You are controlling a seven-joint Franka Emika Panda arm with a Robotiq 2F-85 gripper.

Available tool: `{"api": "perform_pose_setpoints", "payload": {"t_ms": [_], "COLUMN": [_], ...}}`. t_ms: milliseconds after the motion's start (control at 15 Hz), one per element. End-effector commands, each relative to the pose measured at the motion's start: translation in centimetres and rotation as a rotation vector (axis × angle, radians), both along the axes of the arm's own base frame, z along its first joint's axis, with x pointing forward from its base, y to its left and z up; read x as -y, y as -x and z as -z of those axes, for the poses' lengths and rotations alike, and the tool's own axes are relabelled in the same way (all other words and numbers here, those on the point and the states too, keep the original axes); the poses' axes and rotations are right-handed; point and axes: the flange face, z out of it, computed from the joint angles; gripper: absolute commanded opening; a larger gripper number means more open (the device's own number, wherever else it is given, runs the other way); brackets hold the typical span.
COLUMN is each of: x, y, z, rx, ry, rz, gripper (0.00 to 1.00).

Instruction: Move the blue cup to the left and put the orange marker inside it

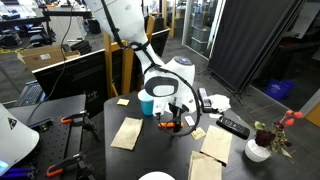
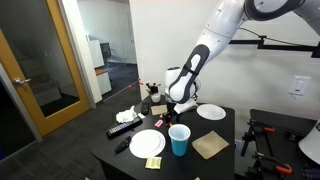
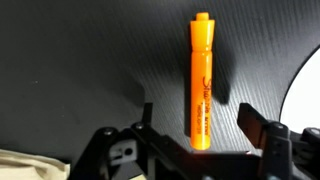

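The orange marker (image 3: 199, 80) lies flat on the black table in the wrist view, with its lower end between my jaws. My gripper (image 3: 197, 118) is open, one finger on each side of the marker with a gap to both. In both exterior views the gripper (image 1: 175, 122) (image 2: 172, 112) hangs low over the table. The light-blue cup (image 1: 147, 105) (image 2: 179, 140) stands upright and empty-looking just beside the gripper, apart from it.
White plates (image 2: 147, 143) (image 2: 211, 112) lie on the table; a plate's rim (image 3: 305, 90) is right of the marker. Black remotes (image 1: 233, 127) (image 2: 124, 128), brown napkins (image 1: 126, 133) (image 2: 210, 146) and a white vase with flowers (image 1: 258, 150) are around.
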Motion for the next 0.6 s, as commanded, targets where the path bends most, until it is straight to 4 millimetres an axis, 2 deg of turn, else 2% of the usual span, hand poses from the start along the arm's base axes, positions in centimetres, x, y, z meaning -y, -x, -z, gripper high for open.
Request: {"api": "perform_pose_setpoints", "payload": {"t_ms": [0, 467, 533], "x": [0.32, 0.11, 0.00], "y": [-0.38, -0.32, -0.28], "z": [-0.01, 0.06, -0.14], "rx": [-0.012, -0.014, -0.017], "ry": [-0.006, -0.008, -0.011], "rz": [-0.008, -0.010, -0.014], "gripper": [0.53, 0.01, 0.01]}}
